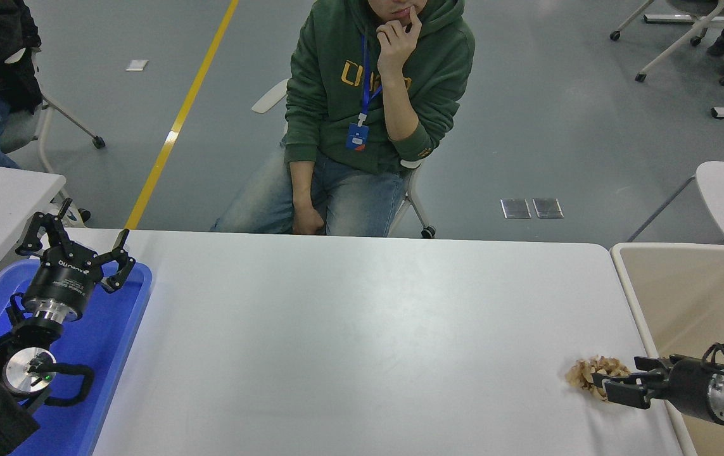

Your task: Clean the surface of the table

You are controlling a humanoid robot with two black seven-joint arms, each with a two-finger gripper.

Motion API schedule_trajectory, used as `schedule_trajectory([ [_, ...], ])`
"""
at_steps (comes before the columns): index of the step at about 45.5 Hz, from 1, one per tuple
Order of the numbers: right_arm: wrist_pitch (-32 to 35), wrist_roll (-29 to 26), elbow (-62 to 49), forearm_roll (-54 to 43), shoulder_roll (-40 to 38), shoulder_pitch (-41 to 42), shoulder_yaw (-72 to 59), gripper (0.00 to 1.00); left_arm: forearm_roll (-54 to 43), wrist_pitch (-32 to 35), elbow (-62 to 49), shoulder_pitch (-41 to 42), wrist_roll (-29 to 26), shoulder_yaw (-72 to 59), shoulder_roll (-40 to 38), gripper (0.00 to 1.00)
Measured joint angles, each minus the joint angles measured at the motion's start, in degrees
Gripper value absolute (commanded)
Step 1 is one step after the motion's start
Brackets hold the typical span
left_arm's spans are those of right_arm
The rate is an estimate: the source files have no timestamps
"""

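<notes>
Table surface [349,342], the wide matte white top with rounded corners, fills the middle of the view, and a crumpled tan scrap of paper-like litter [590,372] is seen lying near its right edge. The scrap is reached at its right side by the open fingers [618,389] of the black right gripper [615,383], which is brought in low from the lower right, over the table's edge. Just beyond that edge, a beige bin [704,297] is set beside the table. At the lower left, the black left gripper [76,244] is parked with fingers spread wide above a blue plastic tray [108,342]. At the far side, a person in a green hoodie [368,95] is seated.
</notes>
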Motion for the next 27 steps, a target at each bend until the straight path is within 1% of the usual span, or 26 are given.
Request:
schedule_trajectory([
  [5, 0.0, -0.01, -0.76, -0.03, 1.18, -0.36, 0.0, 0.98, 0.0, 0.0, 0.0, 0.0, 0.0, 0.0, 0.0, 1.0],
  [10, -0.01, -0.03, -1.44, -0.03, 2.22, -0.61, 0.0, 0.89, 0.0, 0.0, 0.0, 0.0, 0.0, 0.0, 0.0, 1.0],
  [12, -0.01, -0.04, -1.72, 0.0, 2.66, -0.69, 0.0, 0.82, 0.0, 0.0, 0.0, 0.0, 0.0, 0.0, 0.0, 1.0],
  [14, -0.01, -0.05, -1.9, 0.03, 2.97, -0.73, 0.0, 0.74, 0.0, 0.0, 0.0, 0.0, 0.0, 0.0, 0.0, 1.0],
  [15, -0.01, -0.05, -2.08, 0.03, 3.18, -0.75, -0.01, 0.56, 0.0, 0.0, 0.0, 0.0, 0.0, 0.0, 0.0, 1.0],
  [17, -0.01, -0.05, -2.41, 0.03, 3.54, -0.79, -0.02, 0.36, 0.0, 0.0, 0.0, 0.0, 0.0, 0.0, 0.0, 1.0],
  [19, -0.01, -0.05, -2.76, 0.02, 3.76, -0.79, -0.03, 0.07, 0.0, 0.0, 0.0, 0.0, 0.0, 0.0, 0.0, 1.0],
  [20, -0.01, -0.05, -2.94, -0.02, 3.89, -0.79, -0.04, 0.0, 0.0, 0.0, 0.0, 0.0, 0.0, 0.0, 0.0, 1.0],
  [27, 0.17, -0.03, -4.45, -0.19, 4.51, -0.72, -0.07, 0.0, 0.0, 0.0, 0.0, 0.0, 0.0, 0.0, 0.0, 1.0],
])
